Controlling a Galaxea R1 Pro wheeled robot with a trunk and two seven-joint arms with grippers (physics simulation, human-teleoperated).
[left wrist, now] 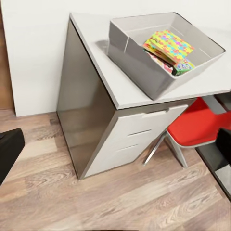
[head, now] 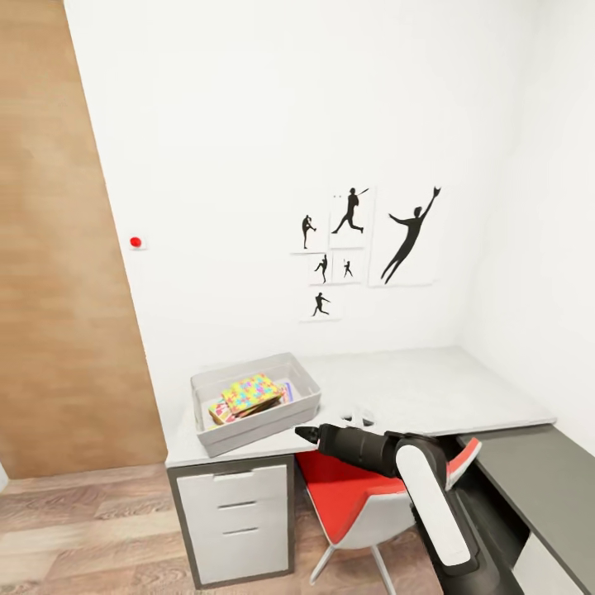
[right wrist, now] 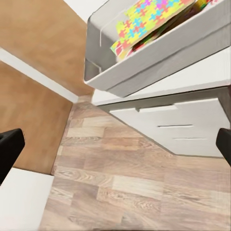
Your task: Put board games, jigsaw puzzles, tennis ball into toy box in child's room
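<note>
The toy box (head: 254, 404) sits on the light grey table (head: 413, 388), at the near left corner of the tabletop, right above the grey drawers (head: 235, 512). It is turned a little, so its sides do not line up with the table edge. Inside it, a jigsaw puzzle (head: 250, 392) lies on top — lots of yellow, pink, blue and green pieces — tilted up against other flat things under it. A bit of a green-edged box peeks out beside it in the left wrist view (left wrist: 182, 68), but I cannot tell which game it is.

The right arm reaches out in front of the table's near edge, over a red chair (head: 351, 492) that is pushed in under the table. The right gripper (head: 307, 433) is still some way off from the toy box, not touching. In the right wrist view its two black fingers (right wrist: 9, 149) stand far apart at the sides, with nothing between them — it is let go and wide.

In the left wrist view the left gripper's fingers (left wrist: 9, 151) also stand wide apart with nothing in them, looking at the table and toy box from a little way off, over the wood floor (left wrist: 120, 202).

On the white wall above the table hang black baseball-player pictures (head: 364, 248), and a small red button (head: 135, 242) is further left.
</note>
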